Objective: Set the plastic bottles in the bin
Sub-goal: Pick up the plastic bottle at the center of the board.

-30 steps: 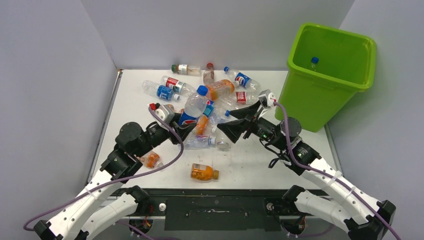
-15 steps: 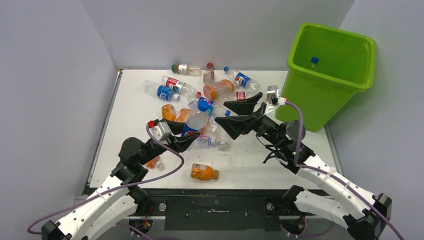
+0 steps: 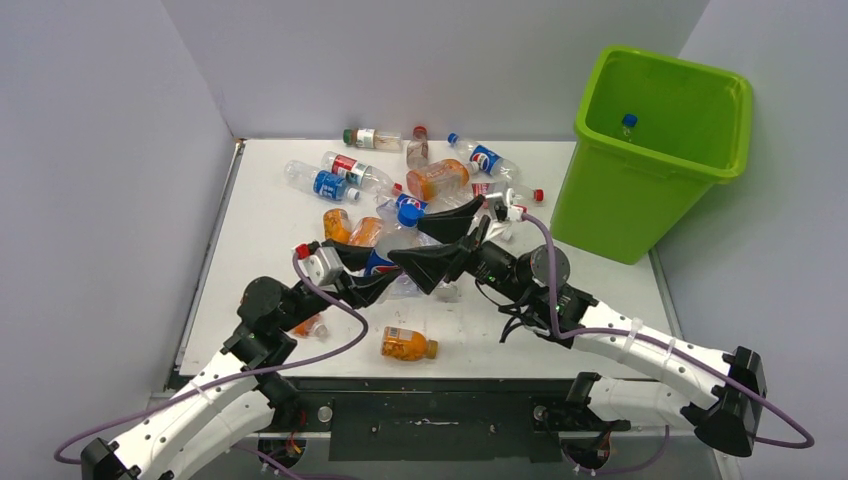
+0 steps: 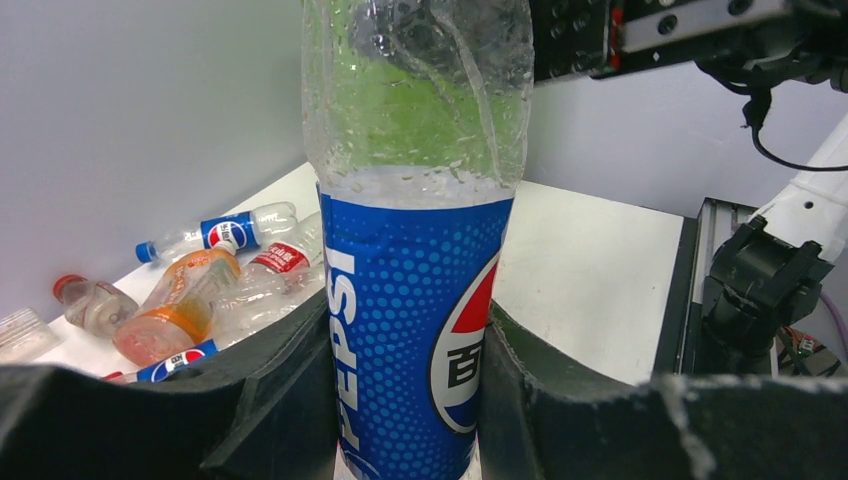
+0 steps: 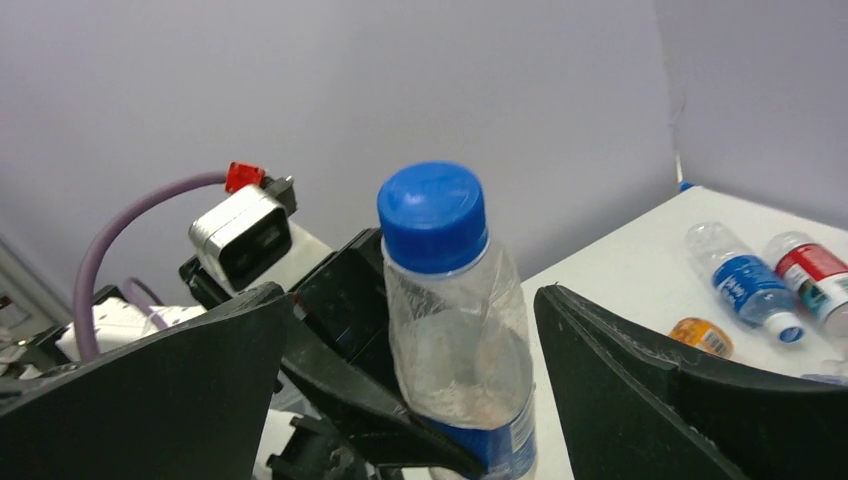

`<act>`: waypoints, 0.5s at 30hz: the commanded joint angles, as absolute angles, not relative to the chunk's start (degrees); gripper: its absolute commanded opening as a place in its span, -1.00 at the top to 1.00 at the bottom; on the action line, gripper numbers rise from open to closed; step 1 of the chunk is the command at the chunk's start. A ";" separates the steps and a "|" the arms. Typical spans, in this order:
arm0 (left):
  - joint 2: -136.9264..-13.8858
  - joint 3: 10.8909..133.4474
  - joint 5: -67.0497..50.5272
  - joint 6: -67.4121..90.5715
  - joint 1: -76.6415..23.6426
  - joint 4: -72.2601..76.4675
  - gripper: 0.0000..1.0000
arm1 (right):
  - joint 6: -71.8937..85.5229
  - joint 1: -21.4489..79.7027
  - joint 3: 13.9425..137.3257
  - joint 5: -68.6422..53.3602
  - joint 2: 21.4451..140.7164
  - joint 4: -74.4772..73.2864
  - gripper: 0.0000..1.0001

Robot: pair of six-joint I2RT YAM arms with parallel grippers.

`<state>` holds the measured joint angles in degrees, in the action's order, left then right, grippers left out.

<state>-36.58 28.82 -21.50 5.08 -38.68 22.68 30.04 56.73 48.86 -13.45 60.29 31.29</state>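
1. The left gripper is clenched on a clear plastic Pepsi bottle with a blue label, just left of centre in the top view.
2. In the left wrist view its black fingers press against both sides of the Pepsi bottle, at the label.
3. The bottle is held with its round blue cap uppermost. The clear, crumpled upper half rises above the left fingers.
4. The right gripper is spread wide around that upper half. In the right wrist view a black finger stands on each side, with a gap to the plastic on both sides, so it grasps nothing.
5. The tall lime-green square plastic bin stands at the upper right of the top view, by the right edge of the white table. It is well apart from the held bottle.
6. One small blue-capped bottle lies inside the bin.
7. Loose bottles, clear and orange with blue or red labels, lie heaped across the upper middle of the table.
8. A short orange bottle lies alone at lower centre, near the table's front edge.
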 commanded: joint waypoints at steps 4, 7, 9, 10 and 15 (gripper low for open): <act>-35.96 30.50 -20.38 1.87 -40.91 21.51 0.94 | 23.55 57.22 54.01 -5.05 62.23 33.04 -0.67; -35.56 30.33 -19.96 1.50 -41.21 21.33 0.96 | 23.07 57.22 55.97 -4.57 63.77 31.26 -0.41; -35.44 30.32 -19.82 1.29 -41.30 21.23 0.97 | 22.83 57.19 57.00 -4.39 64.64 29.85 -0.03; -35.50 30.40 -19.77 1.25 -41.36 21.11 0.97 | 22.72 57.21 57.23 -4.45 64.88 29.43 0.13; -35.04 30.19 -18.25 0.83 -41.90 20.87 0.84 | 22.70 57.21 58.49 -5.54 65.88 25.81 0.85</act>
<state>-36.03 28.82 -18.70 2.26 -41.01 18.57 23.68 57.08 55.75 -5.78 65.17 28.21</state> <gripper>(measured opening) 0.410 0.383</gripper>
